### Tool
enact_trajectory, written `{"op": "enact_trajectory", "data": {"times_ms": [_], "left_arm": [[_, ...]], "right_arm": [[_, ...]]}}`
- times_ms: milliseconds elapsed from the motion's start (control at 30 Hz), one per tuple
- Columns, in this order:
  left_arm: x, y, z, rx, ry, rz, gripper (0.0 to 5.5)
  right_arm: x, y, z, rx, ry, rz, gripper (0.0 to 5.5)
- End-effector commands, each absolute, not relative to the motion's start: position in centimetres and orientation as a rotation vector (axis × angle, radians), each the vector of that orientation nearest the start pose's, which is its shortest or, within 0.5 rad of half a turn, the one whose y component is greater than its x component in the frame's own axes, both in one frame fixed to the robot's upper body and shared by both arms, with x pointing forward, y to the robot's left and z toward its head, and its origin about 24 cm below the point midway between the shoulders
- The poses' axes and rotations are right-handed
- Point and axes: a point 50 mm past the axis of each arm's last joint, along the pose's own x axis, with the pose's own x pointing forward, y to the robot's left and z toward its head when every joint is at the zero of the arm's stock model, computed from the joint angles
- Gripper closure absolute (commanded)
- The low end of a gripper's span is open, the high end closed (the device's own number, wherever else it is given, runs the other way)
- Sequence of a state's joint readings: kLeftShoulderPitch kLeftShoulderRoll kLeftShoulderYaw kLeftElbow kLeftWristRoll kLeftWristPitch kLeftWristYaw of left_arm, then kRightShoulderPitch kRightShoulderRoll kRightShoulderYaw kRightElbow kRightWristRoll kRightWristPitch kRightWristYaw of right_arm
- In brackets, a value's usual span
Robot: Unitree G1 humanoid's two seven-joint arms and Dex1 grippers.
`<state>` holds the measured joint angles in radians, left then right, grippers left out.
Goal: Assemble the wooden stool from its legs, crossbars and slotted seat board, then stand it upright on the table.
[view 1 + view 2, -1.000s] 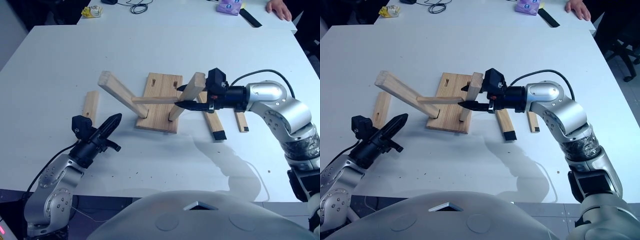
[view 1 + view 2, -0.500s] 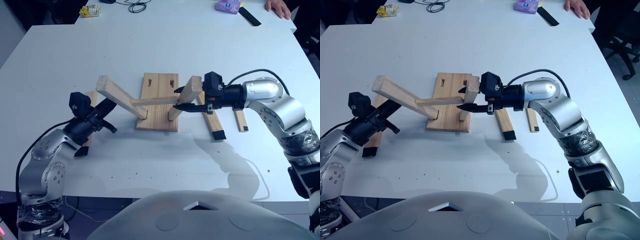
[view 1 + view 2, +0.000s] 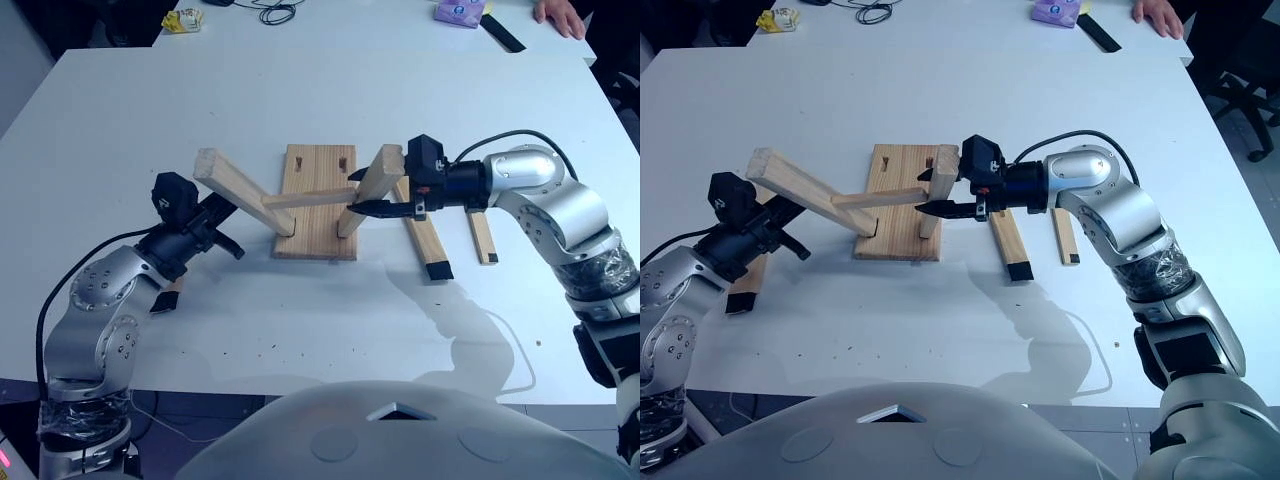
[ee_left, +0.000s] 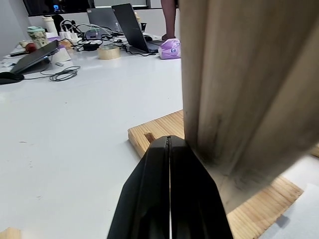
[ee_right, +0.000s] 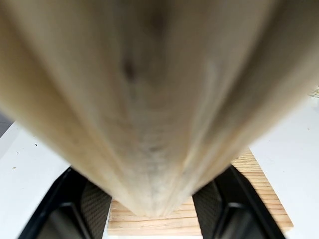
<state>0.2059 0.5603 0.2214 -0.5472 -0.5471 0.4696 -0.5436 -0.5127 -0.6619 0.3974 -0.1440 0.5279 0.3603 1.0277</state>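
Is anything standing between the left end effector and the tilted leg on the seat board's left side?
Nothing visible does. The left end effector, shut, lies directly beside the tilted leg, over the table near the seat board; whether they touch is unclear.

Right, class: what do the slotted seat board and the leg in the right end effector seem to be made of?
The seat board looks like pale, unpainted softwood, matt; fine parallel grain lines show. The leg in the right end effector seems the same bare light wood, with darker grain streaks.
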Motion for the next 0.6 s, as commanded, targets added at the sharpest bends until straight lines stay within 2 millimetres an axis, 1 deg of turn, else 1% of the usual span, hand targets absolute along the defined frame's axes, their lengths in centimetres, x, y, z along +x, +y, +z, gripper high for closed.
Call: {"op": "enact_trajectory", "data": {"times_ms": [33,100,167,233,300,333,367,400,433,467,567,600], "left_arm": [[20.3,18.5,11.7,0.022,0.097,-0.707,5.5],[20.5,18.2,11.6,0.015,0.092,-0.703,5.5],[20.6,18.8,11.4,0.032,0.086,-0.632,5.5],[20.6,21.0,11.5,0.026,0.071,-0.476,5.5],[19.8,24.2,12.8,-0.003,-0.012,-0.252,5.5],[19.4,25.1,13.2,-0.013,-0.045,-0.183,5.5],[18.8,25.7,14.2,-0.029,-0.1,-0.122,5.5],[18.4,25.6,15.1,-0.041,-0.143,-0.103,5.5],[18.0,25.0,16.0,-0.045,-0.179,-0.11,5.5],[17.6,24.0,16.9,-0.046,-0.211,-0.134,5.5],[17.0,21.5,18.4,-0.025,-0.255,-0.196,5.5],[17.0,20.4,19.1,-0.031,-0.278,-0.234,5.5]], "right_arm": [[25.9,-12.1,8.1,-0.424,0.474,1.419,3.46],[26.0,-12.1,8.1,-0.422,0.476,1.417,3.46],[26.1,-12.2,8.0,-0.428,0.478,1.41,3.46],[26.2,-12.5,7.9,-0.432,0.481,1.401,3.46],[26.2,-12.7,7.8,-0.432,0.484,1.389,3.46],[26.2,-12.8,7.8,-0.431,0.485,1.386,3.46],[26.1,-12.9,7.7,-0.429,0.486,1.378,3.46],[26.1,-13.0,7.6,-0.426,0.487,1.37,3.46],[26.0,-13.1,7.6,-0.423,0.488,1.362,3.46],[26.0,-13.2,7.6,-0.42,0.489,1.357,3.46],[25.9,-13.3,7.6,-0.416,0.49,1.352,3.46],[25.9,-13.3,7.6,-0.416,0.491,1.352,3.46]]}}
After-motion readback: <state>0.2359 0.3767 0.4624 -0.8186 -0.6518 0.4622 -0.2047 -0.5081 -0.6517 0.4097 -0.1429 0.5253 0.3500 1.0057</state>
